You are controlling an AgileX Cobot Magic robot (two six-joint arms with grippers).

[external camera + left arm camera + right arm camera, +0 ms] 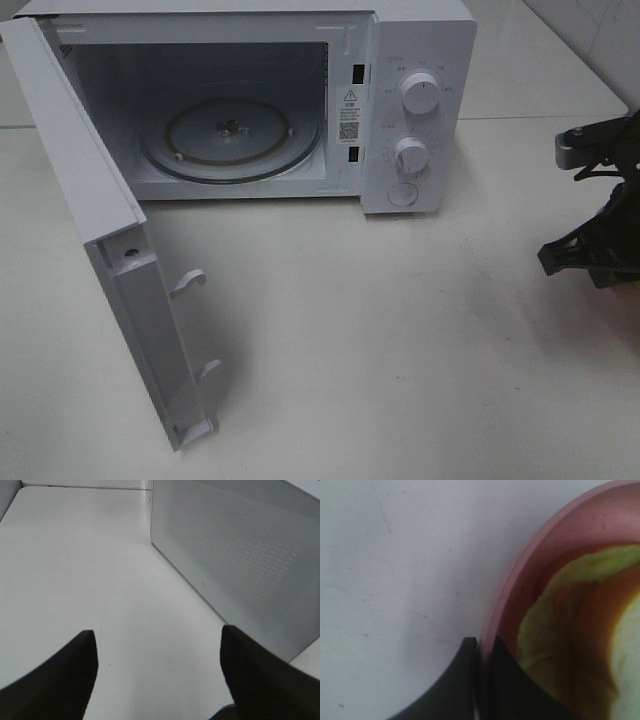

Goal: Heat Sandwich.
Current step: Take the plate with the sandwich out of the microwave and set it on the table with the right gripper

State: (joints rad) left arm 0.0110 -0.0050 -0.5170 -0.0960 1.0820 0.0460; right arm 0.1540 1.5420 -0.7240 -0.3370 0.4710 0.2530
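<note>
The sandwich [580,575] lies on a round pink plate [520,565], showing pale green lettuce, a reddish layer and white bread at the frame's edge. My right gripper [481,641] is shut on the plate's rim, one finger outside it and one inside, close to the lettuce. In the exterior high view only the right arm [592,245] shows, at the far right edge; but for a sliver of pink plate under the gripper, plate and sandwich lie outside that frame. My left gripper [160,670] is open over bare tabletop with nothing between its fingers.
A white microwave [420,110] stands at the back, its door [110,250] swung wide open to the left. Its glass turntable [232,135] is bare. A white dotted panel [240,555] stands close beside the left gripper.
</note>
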